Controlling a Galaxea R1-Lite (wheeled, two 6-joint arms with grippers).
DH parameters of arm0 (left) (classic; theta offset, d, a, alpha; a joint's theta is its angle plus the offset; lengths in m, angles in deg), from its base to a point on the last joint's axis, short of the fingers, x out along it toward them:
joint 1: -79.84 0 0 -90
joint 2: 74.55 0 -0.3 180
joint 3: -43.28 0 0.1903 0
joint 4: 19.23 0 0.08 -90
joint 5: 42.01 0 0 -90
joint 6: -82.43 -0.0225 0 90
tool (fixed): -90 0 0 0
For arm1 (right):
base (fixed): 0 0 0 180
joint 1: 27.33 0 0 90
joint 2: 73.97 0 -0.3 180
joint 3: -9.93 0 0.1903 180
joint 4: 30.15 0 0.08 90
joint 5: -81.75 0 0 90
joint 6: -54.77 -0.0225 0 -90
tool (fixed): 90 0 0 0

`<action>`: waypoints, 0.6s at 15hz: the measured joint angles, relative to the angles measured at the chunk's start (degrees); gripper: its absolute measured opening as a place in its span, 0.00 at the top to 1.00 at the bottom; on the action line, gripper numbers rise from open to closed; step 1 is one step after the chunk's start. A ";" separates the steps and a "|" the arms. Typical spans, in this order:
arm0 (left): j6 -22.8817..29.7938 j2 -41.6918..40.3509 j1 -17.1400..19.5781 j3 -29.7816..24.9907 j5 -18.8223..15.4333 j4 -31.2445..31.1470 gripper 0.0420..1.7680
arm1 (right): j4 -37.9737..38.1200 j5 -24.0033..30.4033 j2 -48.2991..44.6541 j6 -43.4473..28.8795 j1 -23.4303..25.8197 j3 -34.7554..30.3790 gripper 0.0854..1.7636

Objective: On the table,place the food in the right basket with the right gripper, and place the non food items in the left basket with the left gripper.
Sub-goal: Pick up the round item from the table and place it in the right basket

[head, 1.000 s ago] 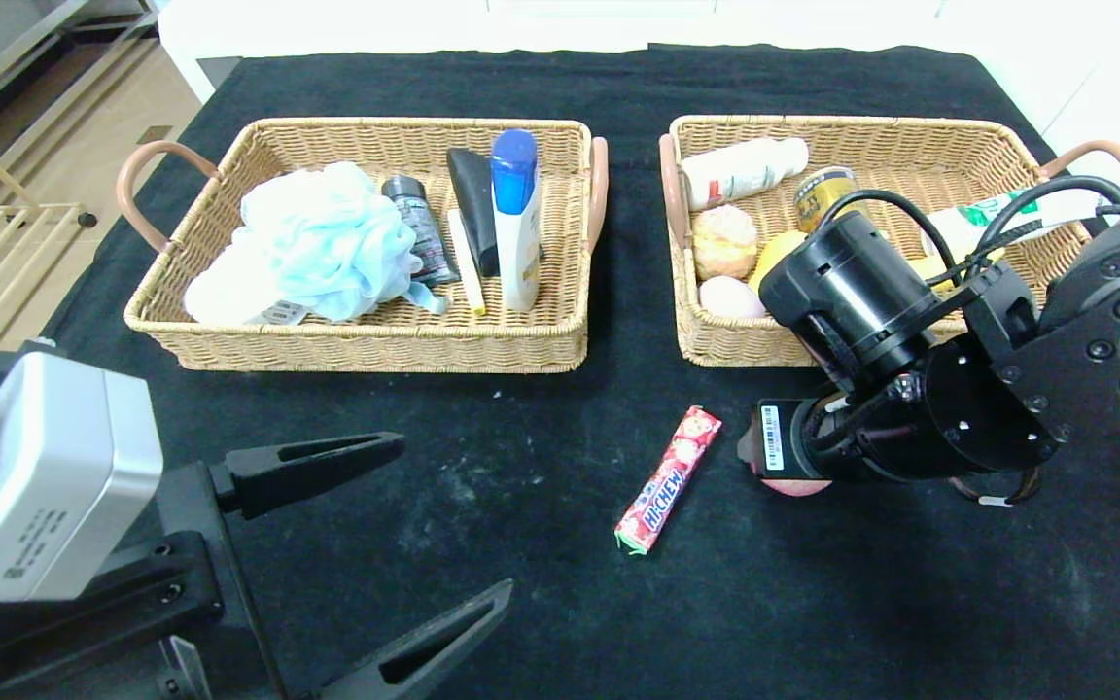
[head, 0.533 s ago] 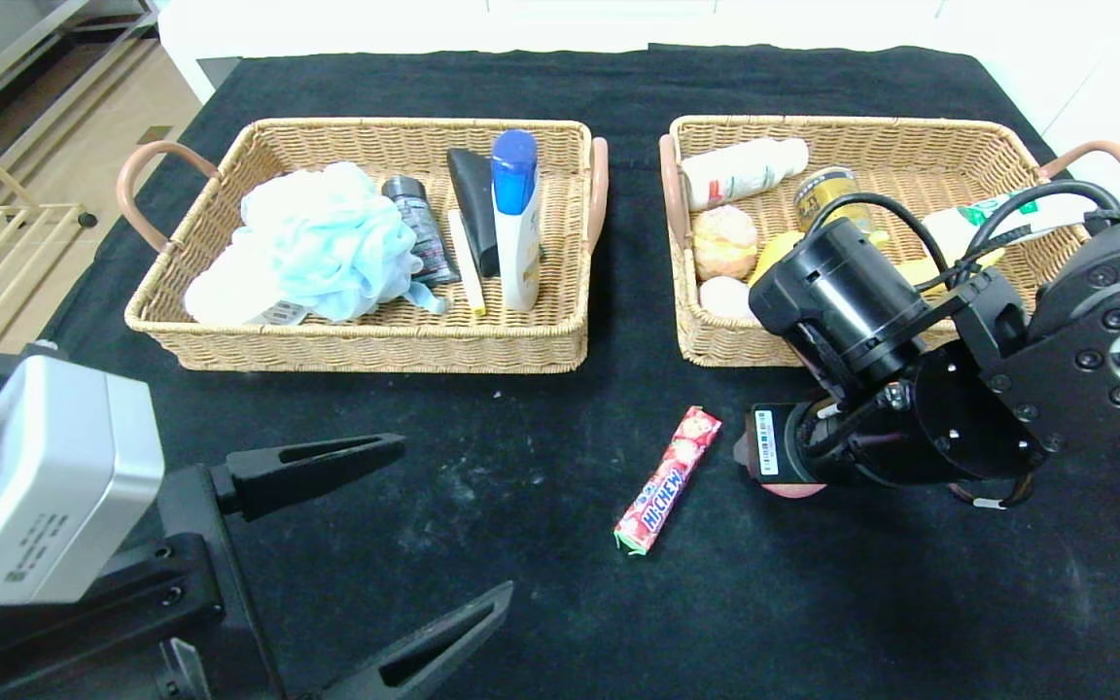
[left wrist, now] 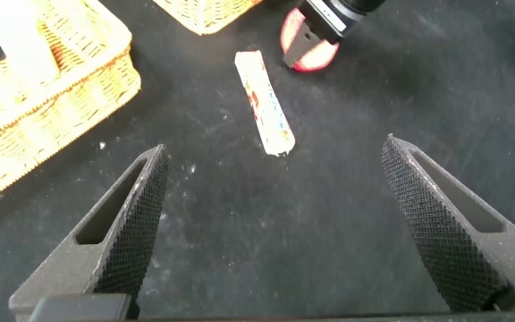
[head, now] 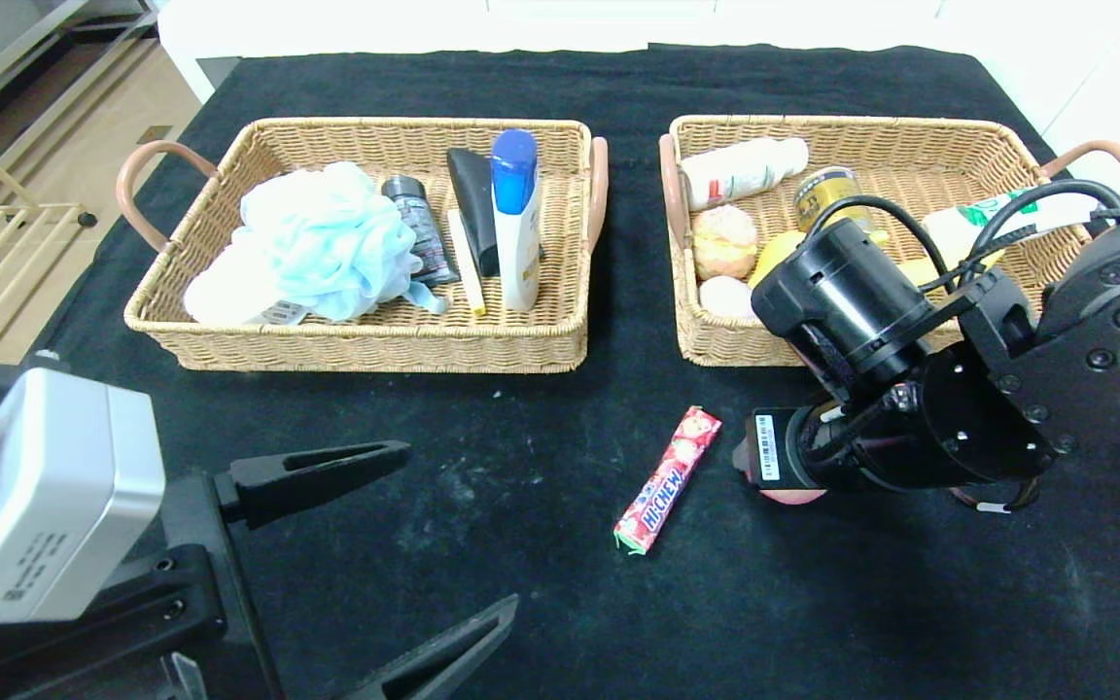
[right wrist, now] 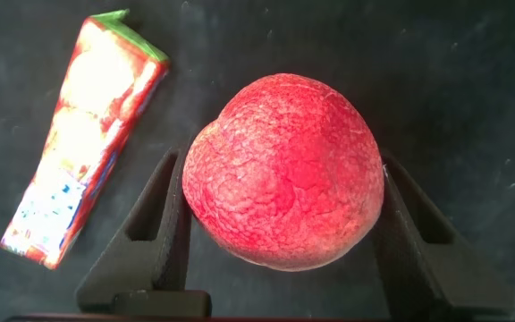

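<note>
On the black surface [head: 541, 622] before the right basket [head: 716, 340], the right end effector [right wrist: 280, 224] clamps a red peach [right wrist: 282, 170] beside the Hi-Chew pack [head: 669, 479]; the left end effector [left wrist: 289, 224] hovers wide open, empty.

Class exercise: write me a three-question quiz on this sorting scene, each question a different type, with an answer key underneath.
1. True or false: the right gripper has its fingers on both sides of the peach.
2. Multiple choice: the Hi-Chew pack lies A) in the left basket, B) on the table, C) in the right basket.
3. Fill in: the left gripper is wide ____.

Key: 1 true; 2 B; 3 open.
</note>
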 joint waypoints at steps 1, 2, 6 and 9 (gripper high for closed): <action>0.02 -0.16 0.00 0.10 -0.02 -0.01 0.03 | -0.02 -0.16 -0.57 0.22 -0.06 0.22 0.35; -0.02 -0.28 0.02 0.11 -0.02 -0.01 0.03 | -0.06 -0.22 -1.55 0.44 -0.09 0.49 0.35; -0.02 -0.33 0.07 0.00 -0.02 -0.04 0.03 | -0.09 -0.24 -5.84 6.72 1.23 0.77 0.35; -0.09 -0.46 0.07 -0.04 0.00 -0.04 0.03 | -0.15 -0.29 -8.57 11.82 4.62 0.63 0.35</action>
